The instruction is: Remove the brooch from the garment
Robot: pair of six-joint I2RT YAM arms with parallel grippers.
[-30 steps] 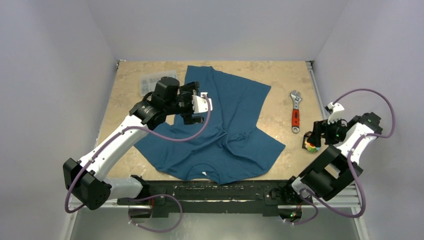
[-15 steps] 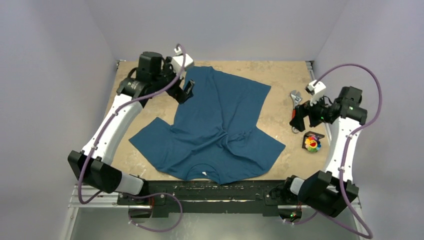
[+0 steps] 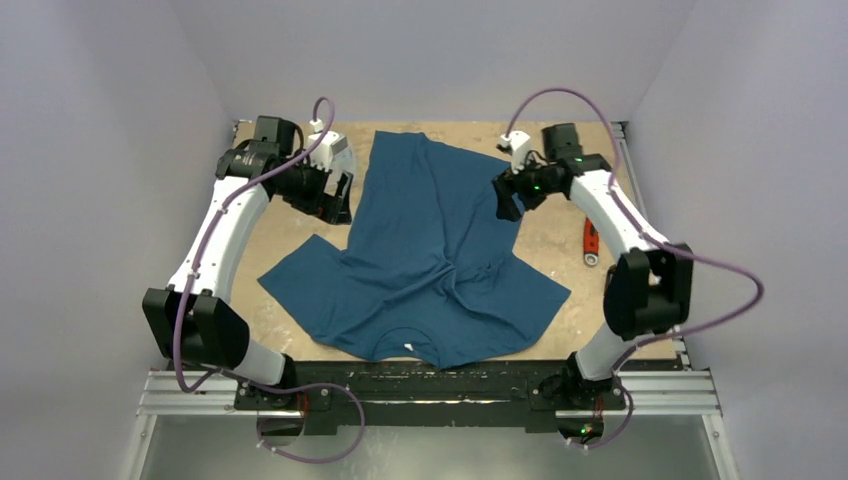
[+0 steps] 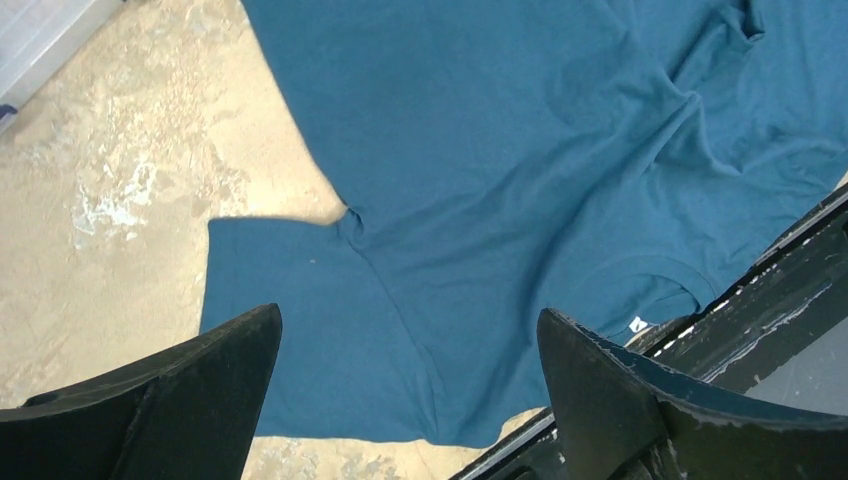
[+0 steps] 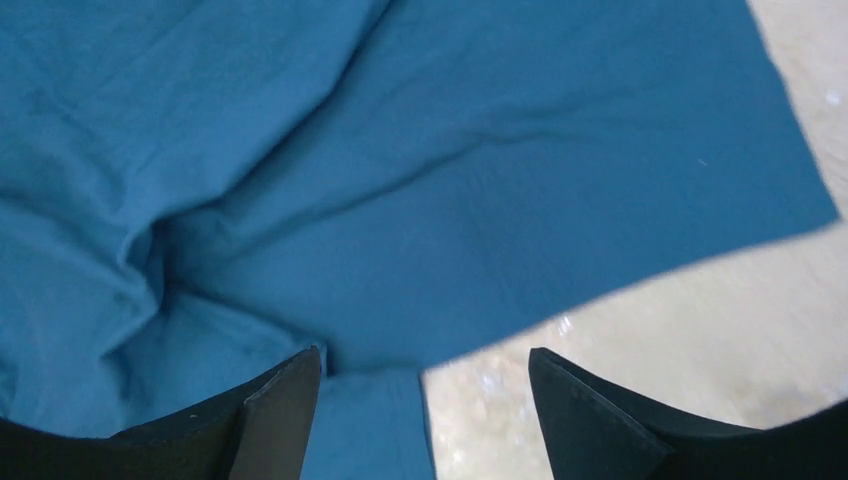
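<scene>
The dark teal T-shirt (image 3: 440,250) lies spread on the table, neckline and white label (image 3: 410,347) toward the near edge. The brooch is not in view; my right arm's elbow covers the spot at the right of the table. My left gripper (image 3: 335,197) is open and empty above the table at the shirt's far left edge. Its wrist view shows the shirt (image 4: 480,150) between the fingers (image 4: 408,315). My right gripper (image 3: 504,202) is open and empty over the shirt's far right edge. Its wrist view (image 5: 425,352) shows the cloth (image 5: 400,200) below.
A red-handled wrench (image 3: 590,238) lies on the tan tabletop (image 3: 560,150) to the right of the shirt, partly behind my right arm. A clear plastic item (image 4: 40,30) lies at the far left. A black rail (image 3: 420,380) runs along the near edge.
My right arm has swung from the table's right side to the shirt's far right edge, and its elbow now hides the brooch. My left gripper has shifted left off the shirt.
</scene>
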